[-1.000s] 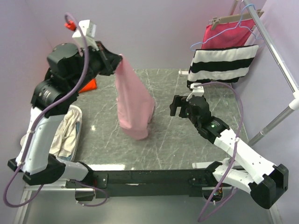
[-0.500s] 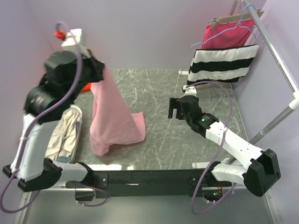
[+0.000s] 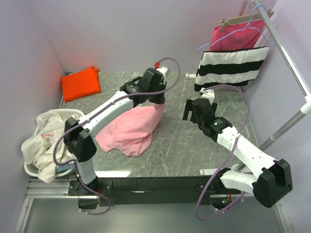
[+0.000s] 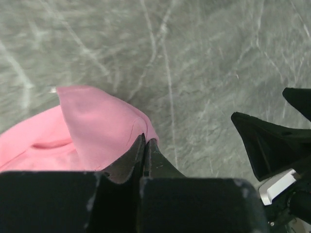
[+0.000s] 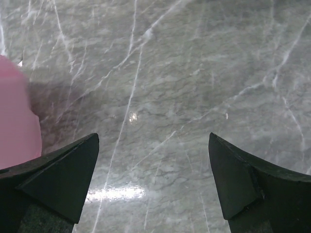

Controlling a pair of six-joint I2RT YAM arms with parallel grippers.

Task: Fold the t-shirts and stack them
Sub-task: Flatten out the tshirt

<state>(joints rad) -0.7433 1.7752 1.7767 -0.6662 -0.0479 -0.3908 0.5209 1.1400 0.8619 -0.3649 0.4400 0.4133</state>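
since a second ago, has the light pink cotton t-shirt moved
yes, the pink t-shirt dropped onto the marble table, held edge carried right toward the black-and-white striped cloth

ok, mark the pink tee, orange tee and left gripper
pink t-shirt (image 3: 129,132), top external view, middle of the crumpled body
orange t-shirt (image 3: 80,83), top external view, centre of the cloth
left gripper (image 4: 145,141), left wrist view, where the fingertips meet

Plain pink t-shirt (image 3: 129,131), orange t-shirt (image 3: 80,83), grey-veined table (image 3: 194,150)
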